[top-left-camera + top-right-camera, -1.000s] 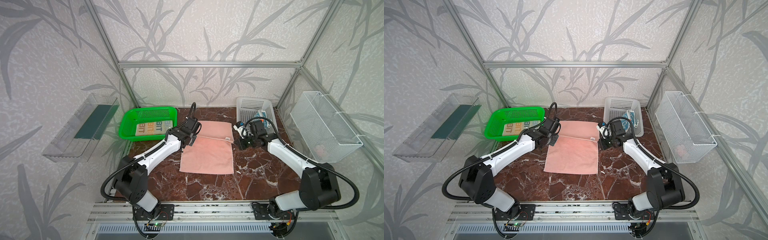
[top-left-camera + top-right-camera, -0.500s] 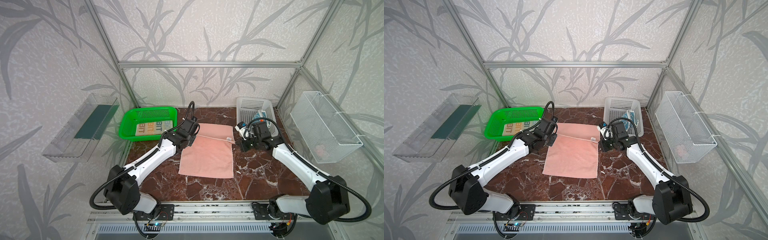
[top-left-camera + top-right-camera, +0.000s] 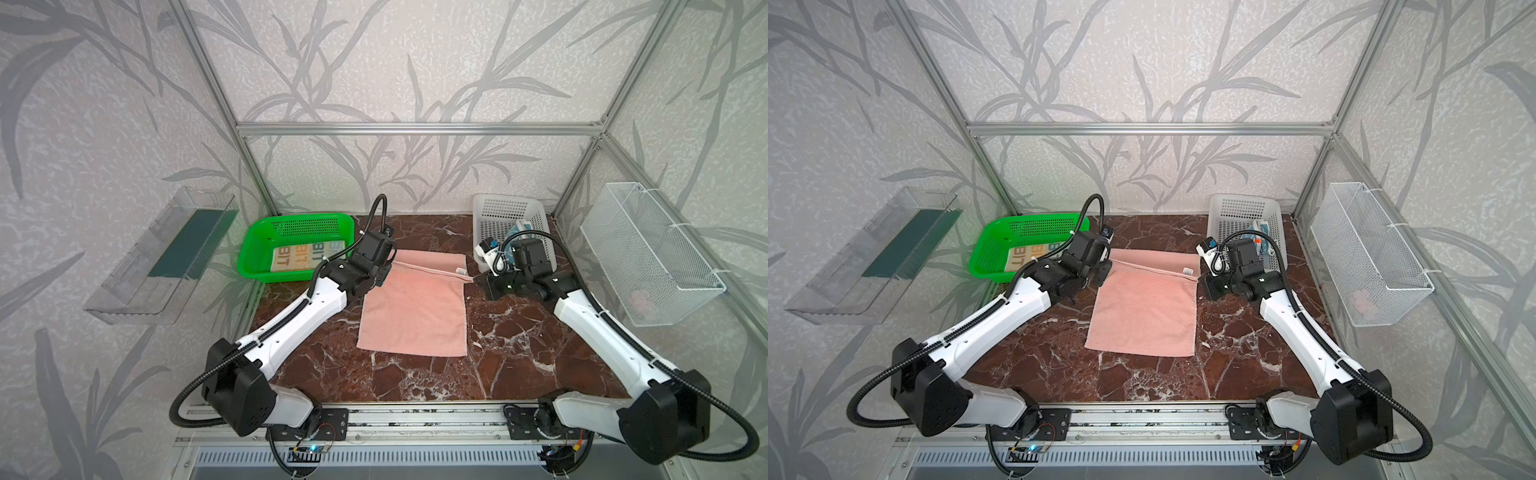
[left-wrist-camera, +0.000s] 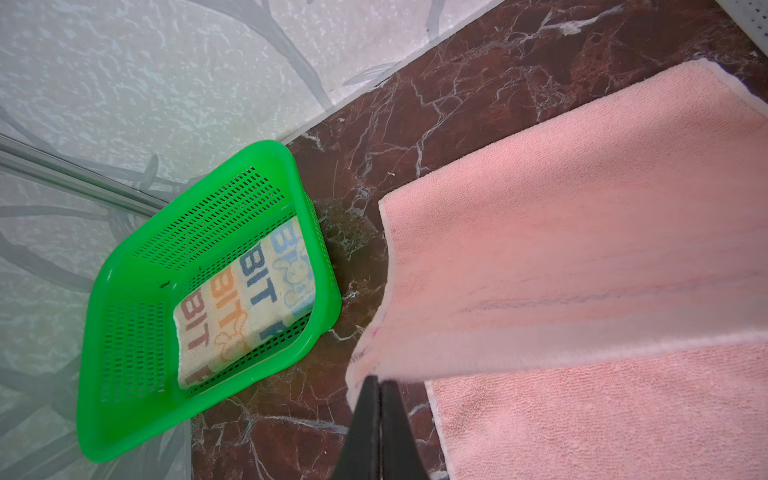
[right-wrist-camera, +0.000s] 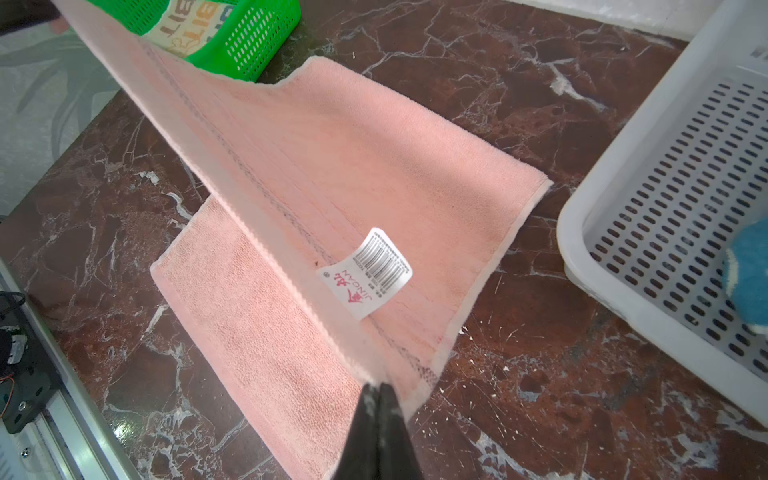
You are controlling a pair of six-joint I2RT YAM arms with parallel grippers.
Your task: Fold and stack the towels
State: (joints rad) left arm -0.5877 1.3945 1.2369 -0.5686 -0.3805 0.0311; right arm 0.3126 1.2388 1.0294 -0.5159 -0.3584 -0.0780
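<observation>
**Marble table (image 3: 415,382), pink towel (image 3: 411,316) mid-fold**

Veined, hard stone carries the pink towel at centre. It looks like soft, light, limp terry, best held by its hemmed corners. A perforated green basket (image 3: 253,266) at 10 o'clock holds the folded cream towel (image 3: 307,253). A white basket (image 3: 498,199) at 2 o'clock holds the teal towel (image 5: 748,274). The left gripper (image 4: 379,386) and right gripper (image 5: 379,390) each pinch an end of the pink towel's lifted hem.

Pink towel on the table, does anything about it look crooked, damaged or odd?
Nothing damaged or spilled. The pink towel is mid-fold: the left gripper and right gripper are each shut on a corner, and the held edge runs slanted across the layer beneath, so the fold looks slightly askew. Its white barcode label faces up.
</observation>
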